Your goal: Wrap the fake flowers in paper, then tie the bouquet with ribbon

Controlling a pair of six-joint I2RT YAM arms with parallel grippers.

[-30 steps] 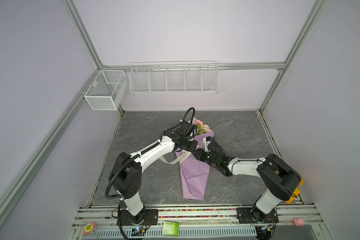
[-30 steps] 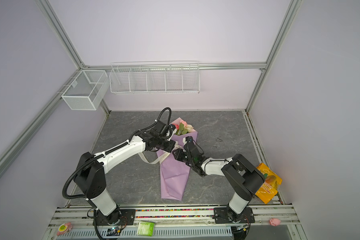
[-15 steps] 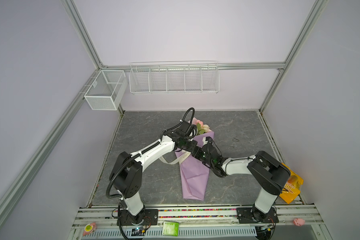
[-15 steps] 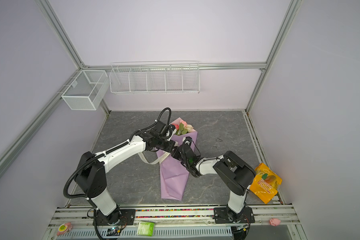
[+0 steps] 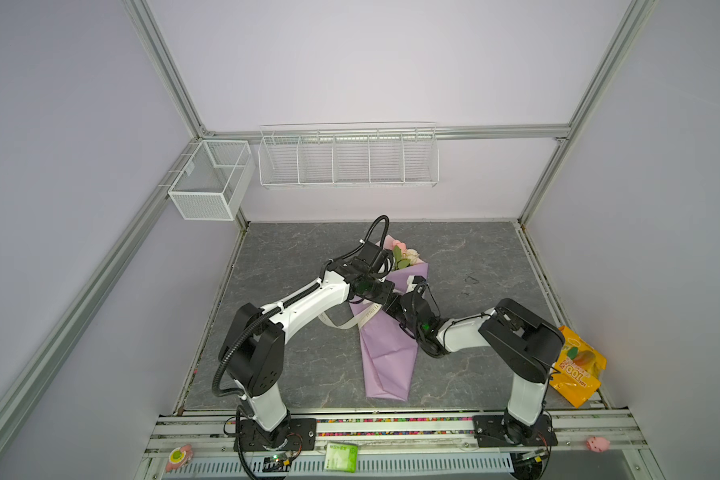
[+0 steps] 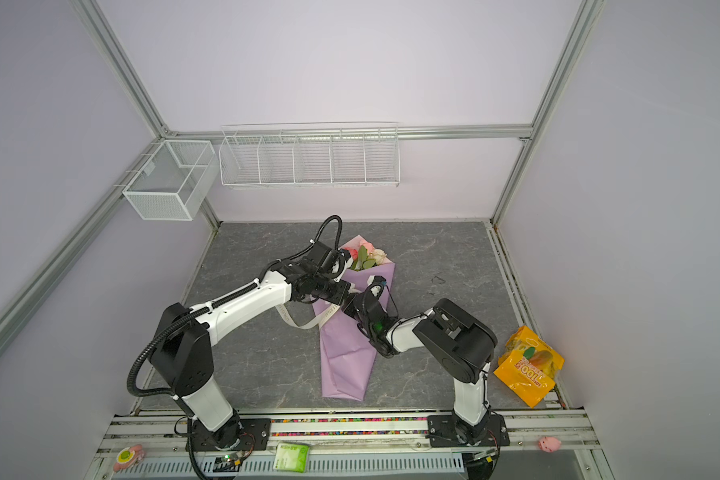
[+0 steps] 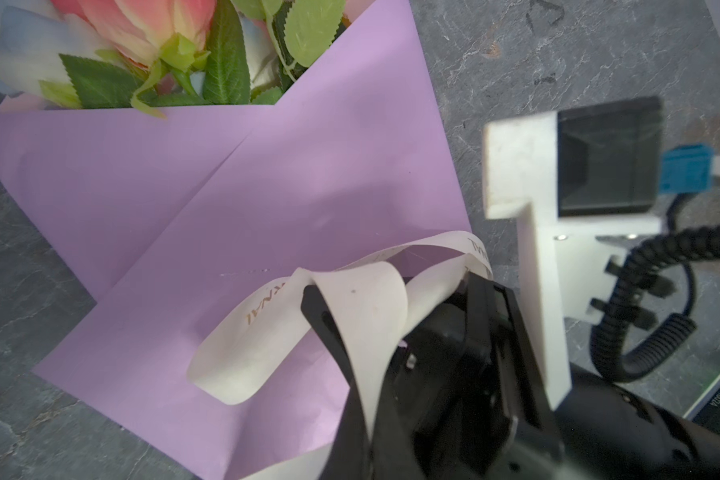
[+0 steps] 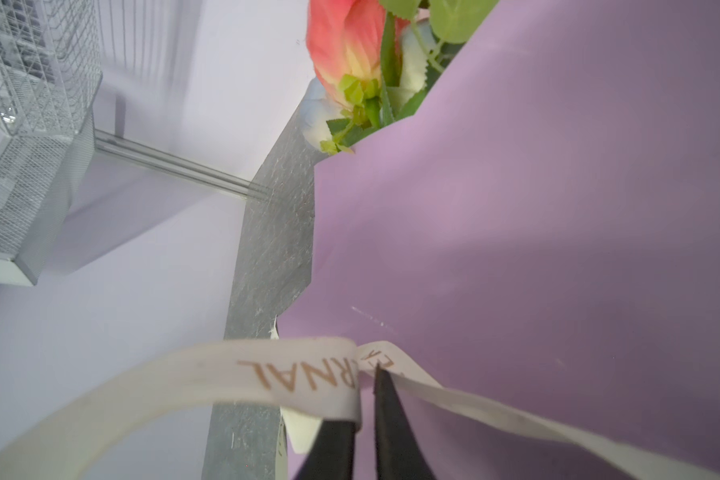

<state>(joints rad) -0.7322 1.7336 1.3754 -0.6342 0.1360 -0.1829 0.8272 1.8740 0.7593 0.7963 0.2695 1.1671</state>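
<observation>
The bouquet (image 5: 405, 254) lies in lilac paper (image 5: 387, 357) on the table (image 5: 487, 249); the 2 closed grippers, left gripper (image 7: 319, 305) and right gripper (image 8: 364, 388), pinch the ribbon (image 8: 300, 374); it looks looped but unknotted, so tying remains.

Grey stone-look tabletop (image 5: 292, 257), paper-wrapped bouquet (image 5: 404, 257), yellow snack bag (image 5: 574, 370)

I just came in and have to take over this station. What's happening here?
The robot is partway through tying the bouquet of fake flowers, which lies wrapped in lilac paper on the grey table. Over the middle of the wrap, the left gripper and the right gripper are each shut on the cream lettered ribbon. The ribbon hangs in loose loops; no finished knot shows.
</observation>
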